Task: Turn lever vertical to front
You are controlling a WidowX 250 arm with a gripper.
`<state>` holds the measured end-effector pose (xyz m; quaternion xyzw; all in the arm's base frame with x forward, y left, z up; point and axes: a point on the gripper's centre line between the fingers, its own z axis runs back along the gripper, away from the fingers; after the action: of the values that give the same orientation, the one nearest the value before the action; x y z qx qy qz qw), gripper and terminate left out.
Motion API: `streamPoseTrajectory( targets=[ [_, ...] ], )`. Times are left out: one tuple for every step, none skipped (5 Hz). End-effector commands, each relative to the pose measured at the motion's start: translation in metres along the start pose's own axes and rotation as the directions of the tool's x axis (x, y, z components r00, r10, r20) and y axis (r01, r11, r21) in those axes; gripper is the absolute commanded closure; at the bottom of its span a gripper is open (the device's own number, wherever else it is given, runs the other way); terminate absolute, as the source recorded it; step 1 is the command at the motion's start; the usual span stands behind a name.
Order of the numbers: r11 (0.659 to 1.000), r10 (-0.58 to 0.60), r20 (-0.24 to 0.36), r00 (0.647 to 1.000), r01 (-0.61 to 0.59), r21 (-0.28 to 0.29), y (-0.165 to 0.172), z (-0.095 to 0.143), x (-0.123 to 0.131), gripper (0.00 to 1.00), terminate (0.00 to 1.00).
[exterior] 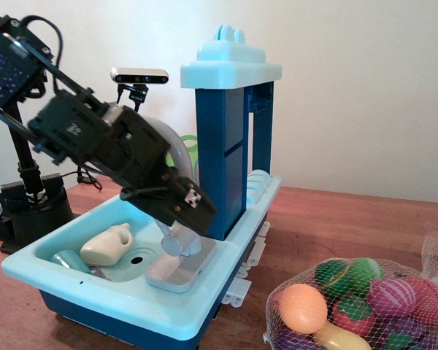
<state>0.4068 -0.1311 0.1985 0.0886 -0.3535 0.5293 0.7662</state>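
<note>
The grey toy tap stands on its flat base plate [177,268] at the right of the light-blue sink basin [95,288]. Its round valve body [174,245] shows just under my black gripper [192,206]. The gripper hangs low over the valve, angled down to the right, and covers most of the tap above the valve. The lever is hidden behind the gripper, so I cannot tell which way it points. The gripper's fingers are dark and blurred against its body. I cannot tell whether they are open or shut, or whether they touch the lever.
A cream jug [106,244] and a teal cup [66,259] lie in the basin by the drain hole [137,257]. A dark-blue tower [226,146] rises right behind the tap. A net bag of toy fruit [359,302] lies front right. A camera [139,75] stands behind.
</note>
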Motion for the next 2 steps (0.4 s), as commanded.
streamPoseTrajectory(
  targets=[
    [0.996,0.073,-0.007,0.997,-0.073,-0.06,0.0115,0.0303,0.014,0.0,0.0],
    [0.996,0.07,-0.017,0.997,-0.071,-0.051,0.021,0.0301,0.0097,0.0,0.0]
  ],
)
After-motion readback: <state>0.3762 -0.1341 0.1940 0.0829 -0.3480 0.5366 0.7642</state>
